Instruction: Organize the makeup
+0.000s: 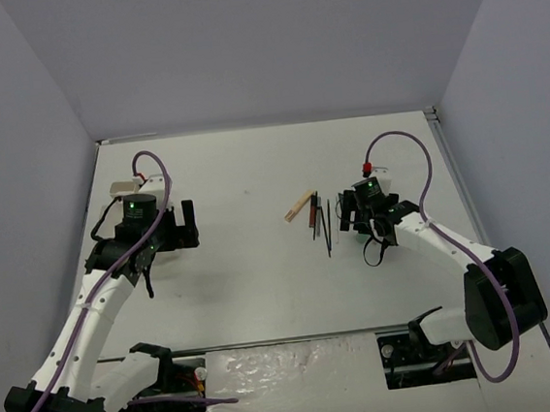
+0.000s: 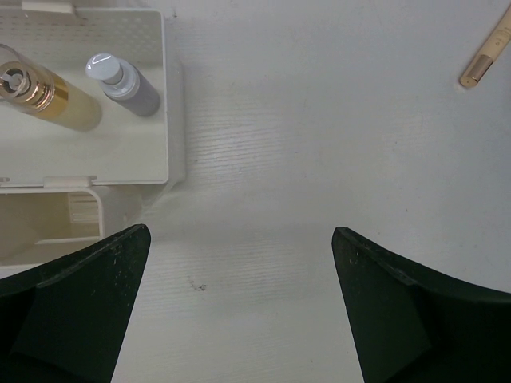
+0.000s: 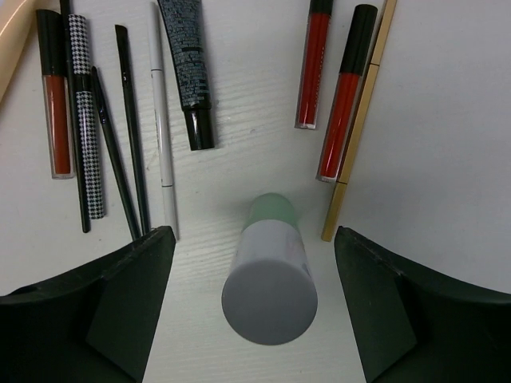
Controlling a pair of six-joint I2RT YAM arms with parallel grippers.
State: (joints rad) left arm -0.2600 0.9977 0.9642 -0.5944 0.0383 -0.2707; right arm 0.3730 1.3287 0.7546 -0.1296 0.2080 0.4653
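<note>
At far left, the white tray (image 2: 164, 120) holds a gold bottle (image 2: 44, 96) and a grey bottle (image 2: 128, 84) side by side in one compartment. The left gripper (image 2: 241, 233) hangs just beside the tray over the bare table (image 2: 279, 159), jaws spread wide with nothing between them. Near the table's centre, a tan stick (image 1: 299, 207) lies at the edge of the loose makeup. Further right lie an orange-red tube (image 3: 54, 104), a checked tube (image 3: 84, 120), black pencils (image 3: 132, 128), a white pencil (image 3: 162, 104), a black tube (image 3: 188, 72), two red tubes (image 3: 315, 64) and a gold stick (image 3: 359, 128). At right, the right gripper (image 3: 254, 231), jaws open, straddles a white-and-green bottle (image 3: 270, 287) without touching it
</note>
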